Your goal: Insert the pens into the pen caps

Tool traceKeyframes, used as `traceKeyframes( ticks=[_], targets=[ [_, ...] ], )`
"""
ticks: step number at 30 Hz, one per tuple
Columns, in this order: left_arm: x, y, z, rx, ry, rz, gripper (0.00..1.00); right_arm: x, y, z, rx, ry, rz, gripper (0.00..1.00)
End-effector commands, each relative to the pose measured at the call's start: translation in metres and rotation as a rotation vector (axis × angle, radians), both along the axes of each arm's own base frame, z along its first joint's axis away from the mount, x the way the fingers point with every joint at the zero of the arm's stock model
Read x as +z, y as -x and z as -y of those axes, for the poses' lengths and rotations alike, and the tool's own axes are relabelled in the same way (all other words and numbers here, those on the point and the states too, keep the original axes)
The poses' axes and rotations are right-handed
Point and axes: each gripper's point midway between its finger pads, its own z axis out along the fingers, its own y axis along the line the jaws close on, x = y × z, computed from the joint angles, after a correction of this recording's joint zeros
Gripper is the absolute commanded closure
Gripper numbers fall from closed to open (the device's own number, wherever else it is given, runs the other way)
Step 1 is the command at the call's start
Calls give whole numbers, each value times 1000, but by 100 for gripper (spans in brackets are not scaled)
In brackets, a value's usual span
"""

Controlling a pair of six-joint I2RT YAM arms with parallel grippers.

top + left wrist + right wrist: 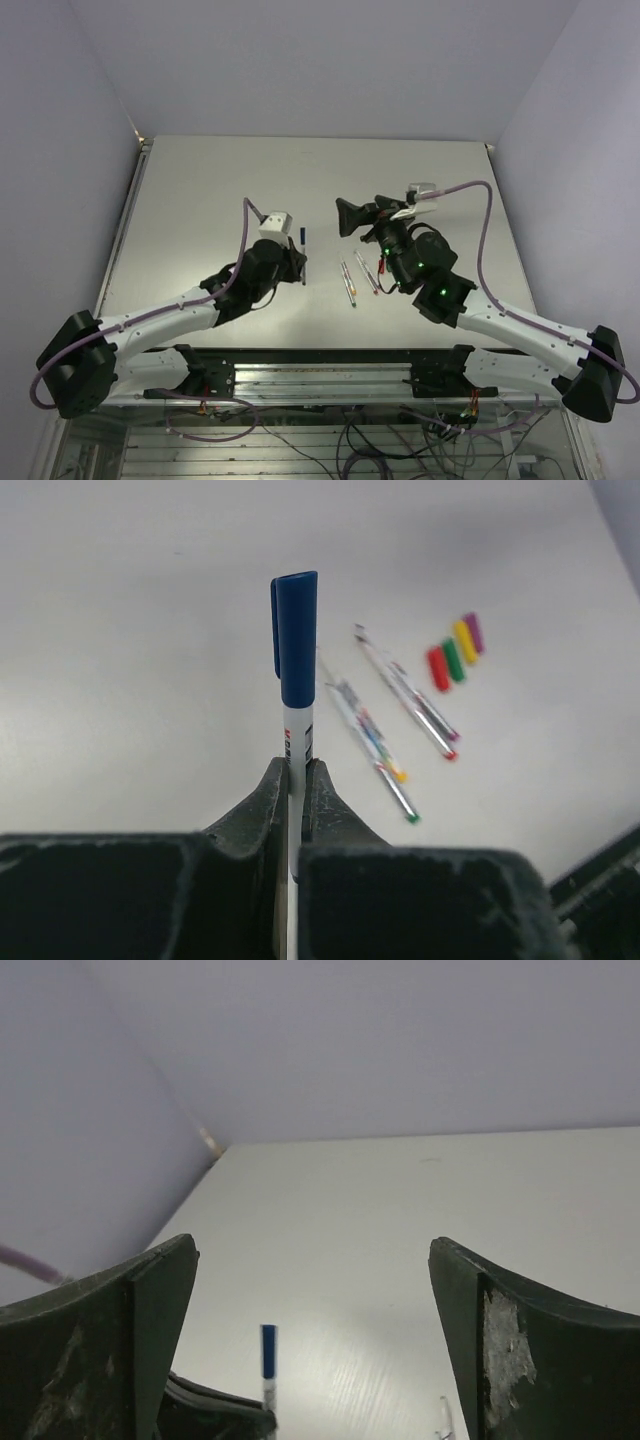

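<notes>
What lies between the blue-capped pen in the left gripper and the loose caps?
Four uncapped pens lie on the table there, in two pairs. The left wrist view shows them between the blue-capped pen and the four loose caps.

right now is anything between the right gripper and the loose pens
Nothing visible. The right gripper hangs open, the four loose pens lie uncovered, and the left gripper holds the blue-capped pen off to one side.
</notes>
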Motion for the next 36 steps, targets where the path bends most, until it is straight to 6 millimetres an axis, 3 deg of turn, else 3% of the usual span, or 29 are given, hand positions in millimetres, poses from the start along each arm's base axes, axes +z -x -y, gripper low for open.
traceKeyframes(
  ticks=[1,3,7,17,22,26,29,36],
  targets=[
    [-10,-37,-30,109,-17,-47,93,1,-9,46,-220,34,-9,0],
    [-18,-56,-46,157,-45,-79,93,-1,-9,53,-247,68,-16,9],
    [-33,-87,-62,213,-129,-131,93,-8,-10,68,-315,100,-45,17],
    [-87,-154,-86,292,-225,-327,93,-36,-5,92,-405,115,-128,20],
    [-102,-174,-87,295,-260,-363,93,-43,0,97,-393,101,-133,22],
    [-110,-186,-89,308,-291,-376,87,-42,5,101,-380,87,-129,22],
    [-119,-190,-92,318,-308,-394,70,-44,7,103,-381,80,-136,20],
    [-133,-192,-92,324,-311,-419,58,-54,6,104,-393,86,-166,12]
  ],
)
